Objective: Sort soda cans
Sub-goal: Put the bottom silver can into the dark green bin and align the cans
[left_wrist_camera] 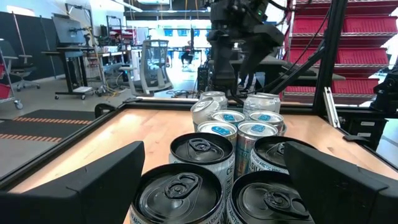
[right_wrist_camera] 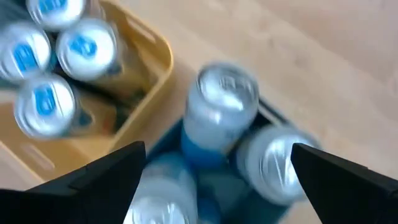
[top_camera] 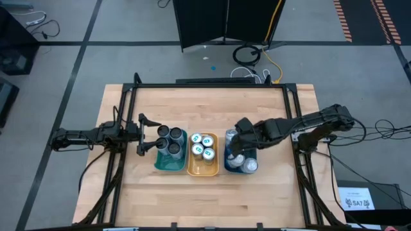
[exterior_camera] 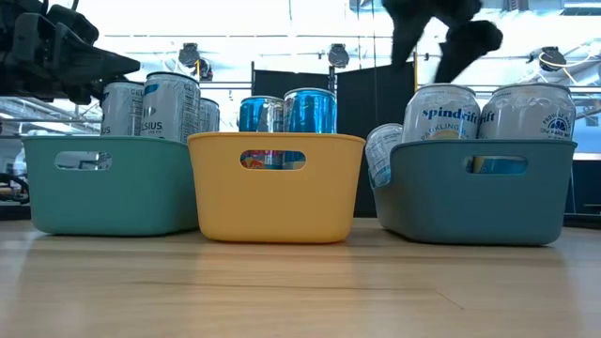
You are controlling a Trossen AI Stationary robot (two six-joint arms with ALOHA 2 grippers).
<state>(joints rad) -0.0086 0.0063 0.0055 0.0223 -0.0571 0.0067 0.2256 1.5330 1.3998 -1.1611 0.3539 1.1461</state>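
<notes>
Three trays of sorted soda cans on the desk, both arms near them with spread jaws.

The teal tray (top_camera: 168, 162) holds the dark-topped cans (top_camera: 169, 136); the orange tray (top_camera: 202, 168) in the middle holds the blue-marked cans (top_camera: 202, 145); the blue tray (top_camera: 239, 171) holds the silver-topped cans (top_camera: 248, 165), one of them tilted; the left gripper (top_camera: 147, 136) waits just beside the teal tray, jaws wide and holding nothing; the right gripper (top_camera: 236, 142) hangs over the blue tray, jaws also wide and empty.
</notes>
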